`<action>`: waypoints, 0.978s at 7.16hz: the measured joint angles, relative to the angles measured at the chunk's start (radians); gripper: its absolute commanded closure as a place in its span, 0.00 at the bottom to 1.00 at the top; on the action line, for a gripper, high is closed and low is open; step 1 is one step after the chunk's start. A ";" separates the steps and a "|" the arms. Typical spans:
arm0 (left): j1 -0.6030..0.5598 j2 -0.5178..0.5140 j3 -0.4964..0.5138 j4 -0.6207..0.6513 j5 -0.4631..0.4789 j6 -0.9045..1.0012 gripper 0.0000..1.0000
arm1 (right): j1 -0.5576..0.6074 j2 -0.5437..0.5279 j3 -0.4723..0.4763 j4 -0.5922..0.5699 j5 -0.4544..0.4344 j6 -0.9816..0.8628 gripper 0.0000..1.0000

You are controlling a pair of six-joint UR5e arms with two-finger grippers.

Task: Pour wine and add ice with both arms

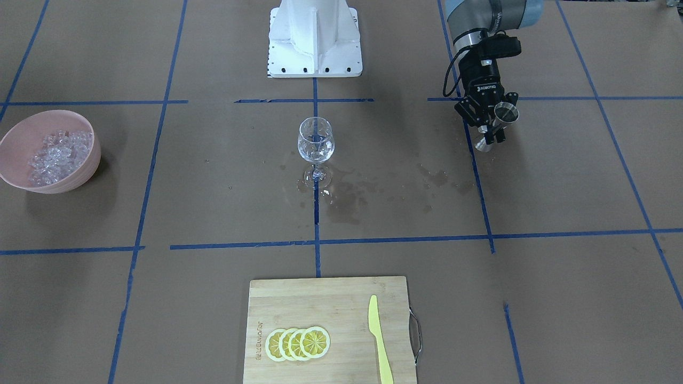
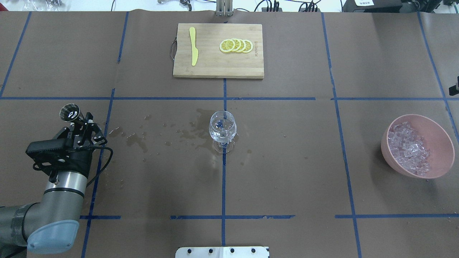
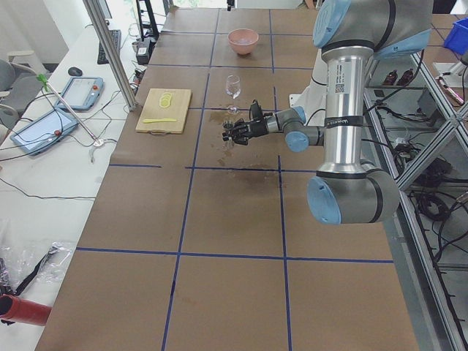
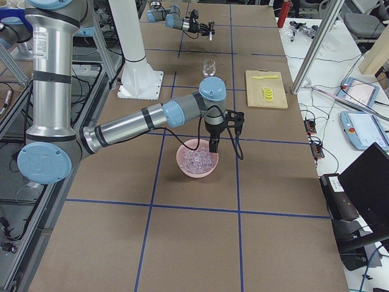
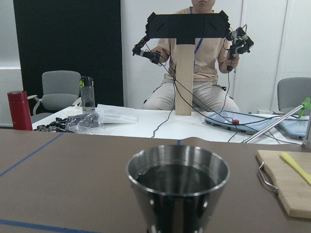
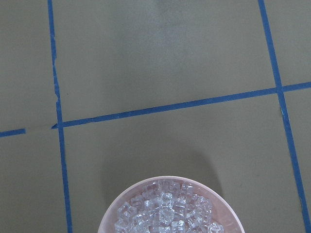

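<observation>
Step in hand, prob.: the pour. L gripper was clenched around the middle of the jigger. It held the jigger off the table on the robot's left, well apart from the glass at centre.

Next move would call for carrying the jigger level to the glass, getting its mouth over the rim, then tilting slowly. Wet patches betw. glass and L arm suggest spills are a real risk.

R arm hung over the bowl, so the ice pick looked queued. R gripper showed only in the side cam, its jaws apart.

Containers:
- Jigger: top cup dark inside w/ a flat sheen, likely liquid.
- Glass: upright and clear; can't tell if anything was in it.
- Bowl: pink, on the robot's right, well apart from glass, heaped w/ ice.
</observation>
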 measured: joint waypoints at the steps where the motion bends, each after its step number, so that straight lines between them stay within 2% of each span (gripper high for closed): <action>1: -0.015 -0.008 0.000 -0.097 -0.002 0.077 1.00 | -0.003 -0.001 0.002 0.000 0.000 0.000 0.00; 3: -0.046 -0.026 0.003 -0.257 -0.004 0.148 1.00 | -0.006 -0.001 0.007 0.000 -0.001 0.001 0.00; 7: -0.066 -0.130 0.008 -0.306 -0.017 0.294 1.00 | -0.011 0.000 0.012 -0.001 -0.012 0.001 0.00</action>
